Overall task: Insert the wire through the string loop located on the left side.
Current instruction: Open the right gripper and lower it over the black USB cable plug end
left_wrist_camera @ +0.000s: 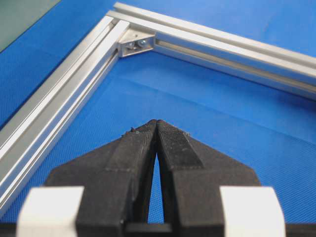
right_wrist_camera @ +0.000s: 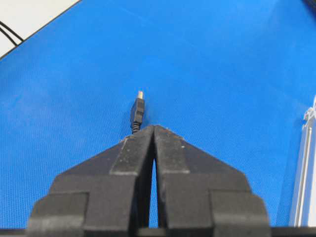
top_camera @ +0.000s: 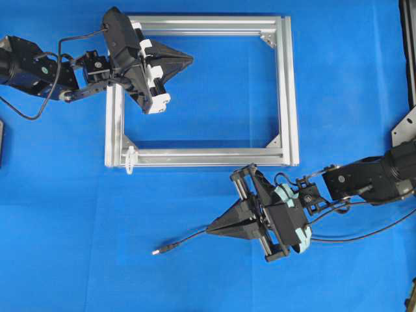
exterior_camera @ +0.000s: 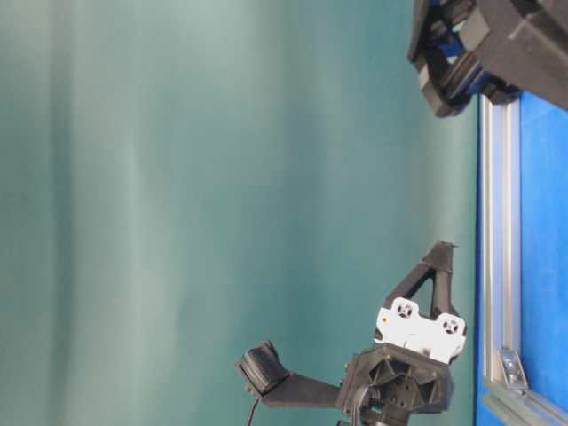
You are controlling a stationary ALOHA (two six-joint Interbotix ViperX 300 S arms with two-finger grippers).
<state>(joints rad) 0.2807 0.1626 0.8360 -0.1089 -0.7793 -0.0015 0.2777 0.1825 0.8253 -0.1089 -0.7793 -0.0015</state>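
We find the left end effector clenched on nothing and the right one clenched on the wire: the left end effector hovers inside the aluminium frame near its upper left corner, and the right end effector sits below the frame over the blue worktop.

The wire sticks out from between the right end effector's tips, its plug pointing away from them. We judge it light, thin and limp, so it should droop if held far back. The stiff plug body, or the cable just behind it, looks the best place to pinch, leaving the silvery tip free to lead.

The string loop stands at the frame's lower left corner, well apart from both end effectors. It looks soft and tiny, so we expect it to yield if nudged.

No containers appear in view.
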